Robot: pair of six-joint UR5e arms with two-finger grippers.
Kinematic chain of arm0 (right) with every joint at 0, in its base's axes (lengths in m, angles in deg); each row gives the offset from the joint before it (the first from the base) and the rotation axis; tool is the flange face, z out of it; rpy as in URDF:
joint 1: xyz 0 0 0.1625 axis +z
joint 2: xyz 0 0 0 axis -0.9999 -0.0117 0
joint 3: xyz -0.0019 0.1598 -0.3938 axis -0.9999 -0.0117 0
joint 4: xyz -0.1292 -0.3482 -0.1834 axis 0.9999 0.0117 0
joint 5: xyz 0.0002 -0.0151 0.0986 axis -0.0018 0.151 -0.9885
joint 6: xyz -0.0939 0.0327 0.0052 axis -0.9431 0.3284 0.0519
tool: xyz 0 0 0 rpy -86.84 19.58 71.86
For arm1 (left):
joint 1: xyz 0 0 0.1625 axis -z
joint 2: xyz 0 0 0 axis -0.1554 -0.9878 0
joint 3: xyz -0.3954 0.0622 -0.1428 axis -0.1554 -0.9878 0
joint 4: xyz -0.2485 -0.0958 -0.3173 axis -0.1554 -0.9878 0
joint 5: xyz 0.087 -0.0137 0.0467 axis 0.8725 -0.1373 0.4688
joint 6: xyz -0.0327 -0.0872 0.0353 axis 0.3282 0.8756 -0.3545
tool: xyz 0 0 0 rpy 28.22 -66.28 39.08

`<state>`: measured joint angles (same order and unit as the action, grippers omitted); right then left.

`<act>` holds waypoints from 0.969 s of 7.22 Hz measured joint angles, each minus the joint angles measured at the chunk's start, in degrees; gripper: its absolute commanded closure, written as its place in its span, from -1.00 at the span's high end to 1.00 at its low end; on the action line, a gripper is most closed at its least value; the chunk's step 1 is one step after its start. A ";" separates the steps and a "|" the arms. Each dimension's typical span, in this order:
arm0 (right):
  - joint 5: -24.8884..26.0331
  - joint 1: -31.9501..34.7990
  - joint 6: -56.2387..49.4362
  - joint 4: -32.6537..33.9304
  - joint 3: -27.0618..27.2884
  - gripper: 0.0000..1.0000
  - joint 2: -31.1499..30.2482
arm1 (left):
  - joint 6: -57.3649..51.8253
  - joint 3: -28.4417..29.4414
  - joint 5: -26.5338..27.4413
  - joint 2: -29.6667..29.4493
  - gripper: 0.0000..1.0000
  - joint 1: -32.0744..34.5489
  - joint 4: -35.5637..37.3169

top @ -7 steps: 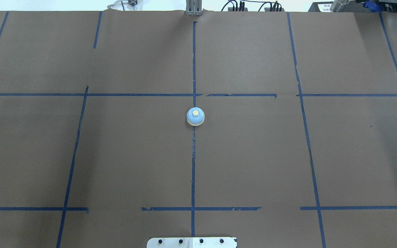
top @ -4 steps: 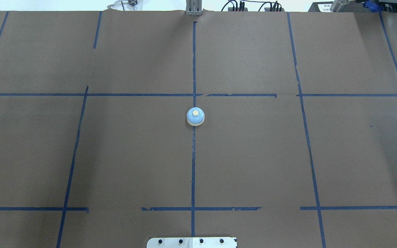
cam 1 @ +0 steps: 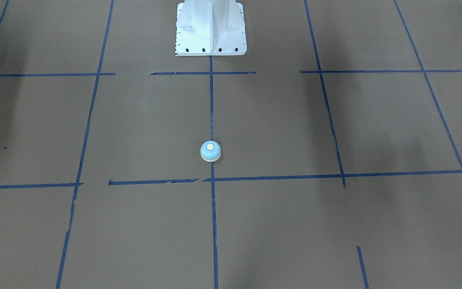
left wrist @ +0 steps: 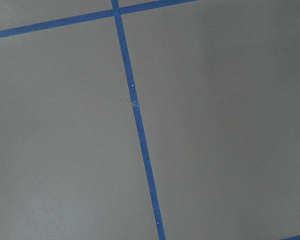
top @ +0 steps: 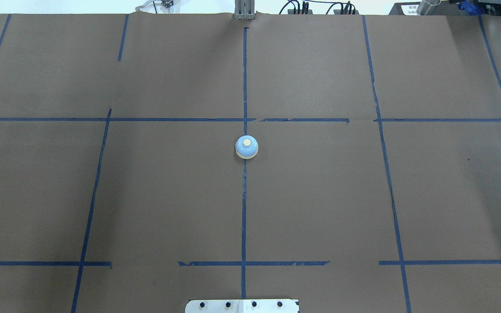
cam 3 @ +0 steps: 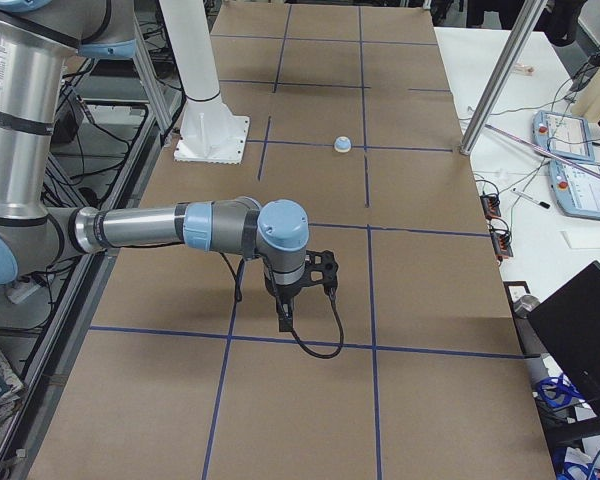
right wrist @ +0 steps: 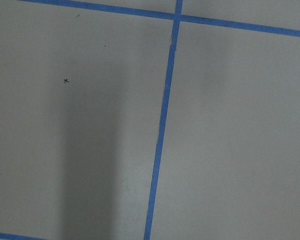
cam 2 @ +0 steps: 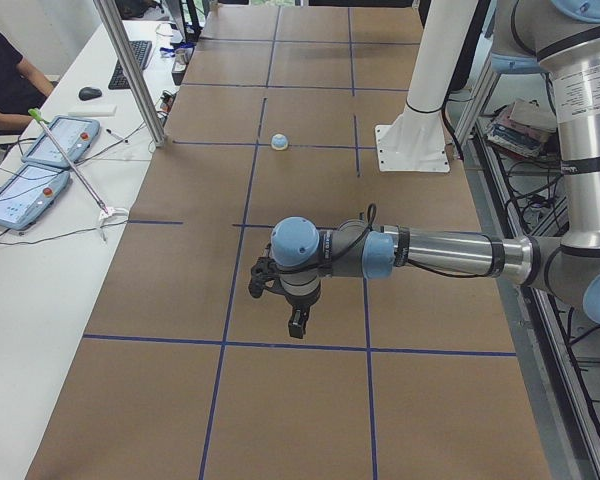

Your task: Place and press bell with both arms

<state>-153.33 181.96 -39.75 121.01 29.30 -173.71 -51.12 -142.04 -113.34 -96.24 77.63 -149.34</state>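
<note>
The light-blue bell (top: 246, 147) with its cream button stands upright on the centre tape line of the brown table; it also shows in the front-facing view (cam 1: 211, 151) and both side views (cam 2: 279, 141) (cam 3: 343, 144). The left arm (cam 2: 430, 253) reaches over the table far from the bell, its gripper (cam 2: 295, 325) pointing down above the paper. The right arm (cam 3: 160, 225) does the same, its gripper (cam 3: 285, 322) pointing down, also far from the bell. I cannot tell whether either gripper is open or shut. Both wrist views show only paper and blue tape.
The white pedestal (cam 1: 211, 28) stands at the robot's side of the table. A metal post (cam 2: 130, 70) and a desk with tablets (cam 2: 40, 170) lie beyond the far edge, where a person (cam 2: 0, 80) sits. A laptop (cam 3: 580, 340) is near the right end.
</note>
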 measured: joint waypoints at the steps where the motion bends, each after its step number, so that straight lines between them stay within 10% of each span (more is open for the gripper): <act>1: 0.00 -0.14 0.17 -0.16 -0.01 1.00 0.06 | -0.08 0.10 -0.01 -0.14 1.00 0.03 0.21; 7: -0.05 -0.33 0.44 -0.28 0.01 1.00 0.05 | 0.06 1.16 0.01 -0.40 1.00 0.18 0.54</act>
<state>-153.38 181.62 -39.31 120.73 29.31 -173.66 -51.07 -140.88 -113.33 -96.64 77.80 -148.80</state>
